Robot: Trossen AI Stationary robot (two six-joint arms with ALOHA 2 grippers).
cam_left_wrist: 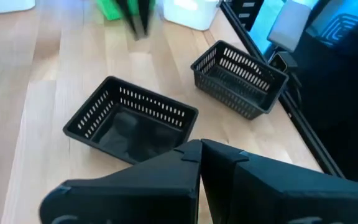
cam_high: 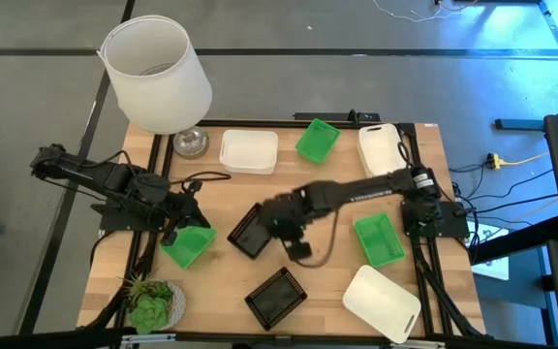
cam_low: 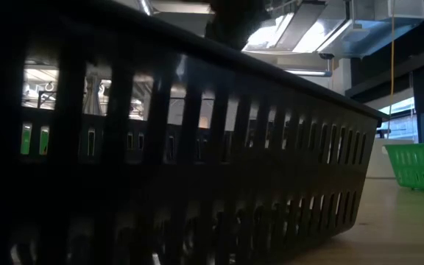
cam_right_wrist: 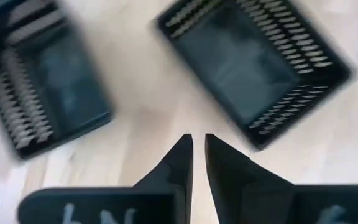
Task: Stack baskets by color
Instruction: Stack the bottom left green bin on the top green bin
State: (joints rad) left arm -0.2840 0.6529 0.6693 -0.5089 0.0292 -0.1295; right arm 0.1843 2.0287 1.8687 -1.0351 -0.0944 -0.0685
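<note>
Black mesh baskets flank your right gripper [cam_right_wrist: 197, 144]: one [cam_high: 252, 231] just beside it lies diagonally, the other [cam_high: 276, 297] nearer the table's front edge, also skewed. Its fingers are nearly together, holding nothing. Your left gripper [cam_left_wrist: 200, 149] is clenched empty.

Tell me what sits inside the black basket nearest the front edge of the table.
Nothing shows inside the front black basket: the high view looks straight into it and only its dark mesh bottom is visible. The wood under it is covered. The right gripper hangs above the table nearby, holding nothing.
</note>
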